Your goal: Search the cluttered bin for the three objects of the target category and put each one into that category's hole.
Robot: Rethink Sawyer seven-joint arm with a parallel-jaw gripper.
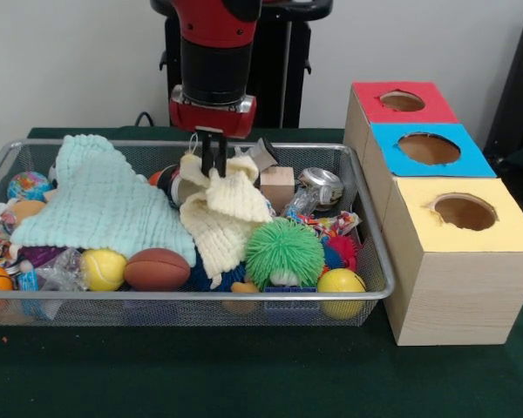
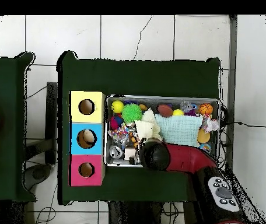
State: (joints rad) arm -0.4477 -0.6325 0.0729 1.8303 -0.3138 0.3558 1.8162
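The cluttered bin fills the bench's left and middle, with three holed boxes at the right edge. Over the bin's middle, the gripper pinches the cream cloth, which lies draped over the toys.

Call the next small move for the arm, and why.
Probably lift straight up: the fingers look pinched on the cream knit cloth, which drapes over toys in the wire bin. Raising it should uncover what lies beneath. Boxes sit beside the bin.
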